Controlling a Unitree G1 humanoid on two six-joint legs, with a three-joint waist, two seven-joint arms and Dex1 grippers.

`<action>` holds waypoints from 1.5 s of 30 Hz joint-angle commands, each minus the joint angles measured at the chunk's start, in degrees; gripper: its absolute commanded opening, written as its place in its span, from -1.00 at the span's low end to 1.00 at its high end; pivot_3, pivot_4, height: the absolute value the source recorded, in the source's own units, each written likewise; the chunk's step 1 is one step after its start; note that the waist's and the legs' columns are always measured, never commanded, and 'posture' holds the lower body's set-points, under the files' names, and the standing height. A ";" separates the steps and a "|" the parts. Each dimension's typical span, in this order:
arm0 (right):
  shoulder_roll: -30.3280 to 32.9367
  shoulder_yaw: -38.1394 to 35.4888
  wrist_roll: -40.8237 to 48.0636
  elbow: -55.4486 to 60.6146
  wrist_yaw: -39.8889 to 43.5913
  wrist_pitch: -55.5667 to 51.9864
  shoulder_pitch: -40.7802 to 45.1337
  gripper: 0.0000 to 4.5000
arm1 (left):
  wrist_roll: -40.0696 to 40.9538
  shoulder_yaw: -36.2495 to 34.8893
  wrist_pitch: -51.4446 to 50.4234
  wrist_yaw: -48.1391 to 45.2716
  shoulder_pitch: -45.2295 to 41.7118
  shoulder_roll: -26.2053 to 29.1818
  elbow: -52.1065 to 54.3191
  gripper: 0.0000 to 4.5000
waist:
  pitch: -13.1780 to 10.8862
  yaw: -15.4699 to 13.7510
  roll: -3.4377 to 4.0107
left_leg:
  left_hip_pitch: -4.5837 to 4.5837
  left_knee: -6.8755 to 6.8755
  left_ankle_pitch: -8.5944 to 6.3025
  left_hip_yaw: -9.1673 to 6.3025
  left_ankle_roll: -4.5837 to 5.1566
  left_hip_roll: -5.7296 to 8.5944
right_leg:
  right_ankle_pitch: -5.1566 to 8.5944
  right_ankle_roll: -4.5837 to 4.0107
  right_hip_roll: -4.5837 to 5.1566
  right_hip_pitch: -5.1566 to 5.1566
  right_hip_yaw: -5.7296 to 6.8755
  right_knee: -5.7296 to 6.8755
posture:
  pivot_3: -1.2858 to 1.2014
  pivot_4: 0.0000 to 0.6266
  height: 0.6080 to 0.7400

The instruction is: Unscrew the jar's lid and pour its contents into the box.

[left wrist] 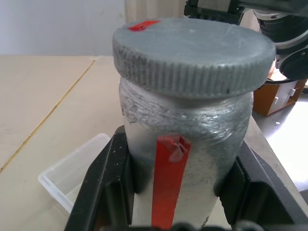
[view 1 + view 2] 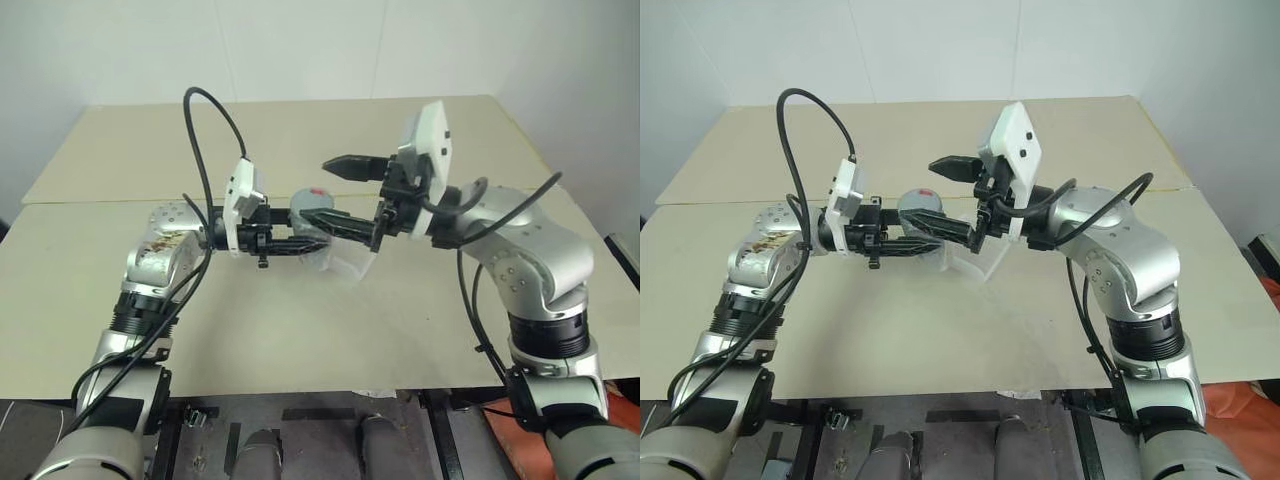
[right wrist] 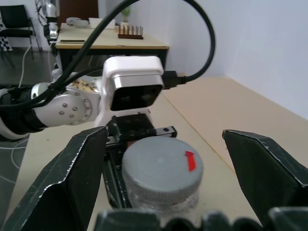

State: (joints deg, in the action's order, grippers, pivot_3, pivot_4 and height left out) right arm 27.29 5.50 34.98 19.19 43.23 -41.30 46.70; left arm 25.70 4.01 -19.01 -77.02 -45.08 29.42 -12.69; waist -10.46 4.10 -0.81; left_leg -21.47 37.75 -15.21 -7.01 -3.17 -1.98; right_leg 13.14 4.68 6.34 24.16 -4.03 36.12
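My left gripper point(image 2: 303, 226) is shut on the body of the silvery-grey jar point(image 1: 192, 139), holding it upright above the table. The ribbed grey lid point(image 1: 192, 53) sits on the jar and carries a red mark; a red strip runs down the jar's side. My right gripper point(image 2: 322, 190) is open and comes in from the right, one finger on each side of the lid point(image 3: 161, 166), with clear gaps to it. The box point(image 2: 346, 262), a clear shallow tray, lies on the table just below and right of the jar.
The beige table point(image 2: 300, 330) has a seam running across it behind the arms, with a second tabletop point(image 2: 300, 125) beyond. Black cables loop above both wrists. The table's front edge lies close below the arms.
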 commanded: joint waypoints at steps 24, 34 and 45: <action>-3.82 2.25 -7.57 -4.14 -0.52 3.99 3.01 0.98 | 1.35 -1.16 -2.09 -0.85 1.49 1.96 6.50 -0.15 | 0.00 0.05 0.01 | 0.00 0.00 0.00 -0.02 0.00 0.00 | 0.00 0.00 0.00 0.01 0.01 0.02 | 0.03 -0.52 1.00; -1.55 0.17 -7.33 -3.76 0.16 4.09 0.94 0.98 | 2.27 -1.26 -3.30 -1.56 1.72 3.40 7.80 -0.15 | -0.01 0.02 0.01 | 0.00 0.00 0.00 -0.01 0.00 0.00 | 0.00 0.00 0.00 0.01 0.01 0.01 | 0.03 -0.52 1.00; 1.06 -1.67 -6.54 -1.21 0.29 3.51 -2.13 0.98 | 2.28 -1.34 -2.93 -1.50 2.13 3.84 8.42 -0.15 | -0.01 0.03 0.01 | 0.01 0.00 0.00 -0.01 0.00 0.00 | 0.00 0.00 0.00 0.00 0.01 0.01 | 0.03 -0.52 1.00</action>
State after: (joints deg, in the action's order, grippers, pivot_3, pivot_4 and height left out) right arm 27.10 8.09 28.82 17.54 44.86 -38.85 44.35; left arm 26.21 3.93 -22.61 -77.14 -43.01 32.34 -7.44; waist -10.47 4.13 -0.80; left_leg -21.46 37.75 -15.21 -7.01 -3.17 -1.98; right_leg 13.14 4.68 6.34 24.16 -4.02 36.13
